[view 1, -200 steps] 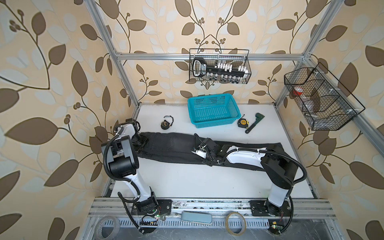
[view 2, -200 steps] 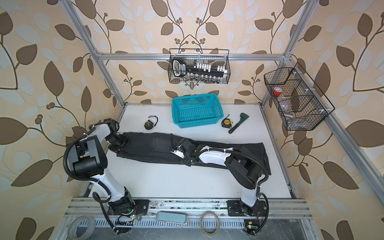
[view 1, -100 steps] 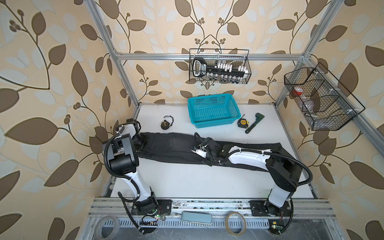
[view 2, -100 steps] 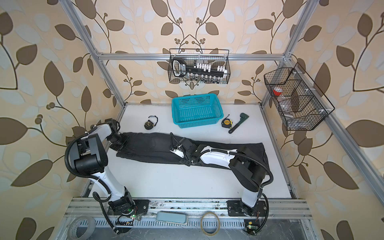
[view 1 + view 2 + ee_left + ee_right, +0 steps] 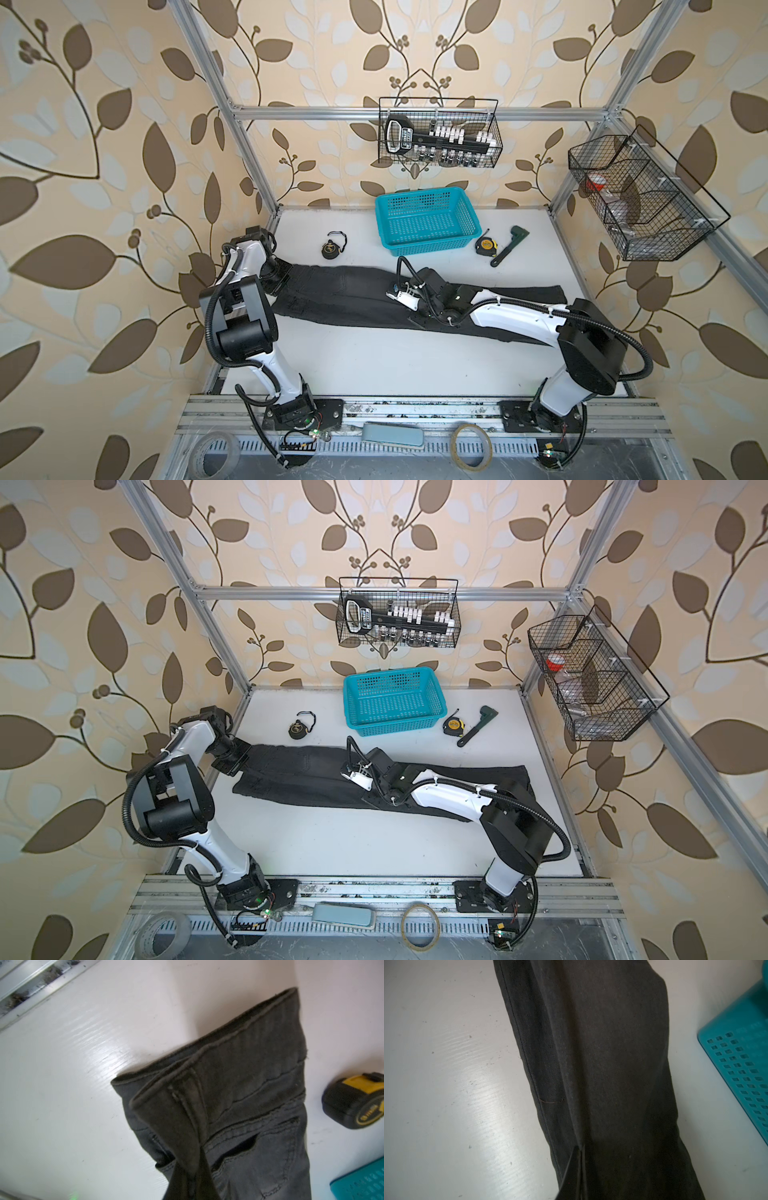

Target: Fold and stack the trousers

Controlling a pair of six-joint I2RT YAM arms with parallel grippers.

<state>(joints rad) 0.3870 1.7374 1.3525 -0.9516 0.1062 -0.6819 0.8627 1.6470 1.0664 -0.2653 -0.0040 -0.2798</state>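
Pinching the trousers: left fingers clamped on the waistband, right fingers clamped mid-leg (so I can fold them over, I reckon).

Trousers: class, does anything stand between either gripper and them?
Nothing visible does. The left gripper is shut on the trousers at the waistband end, and the right gripper is shut on the cloth midway along the legs. The basket sits apart, farther back.
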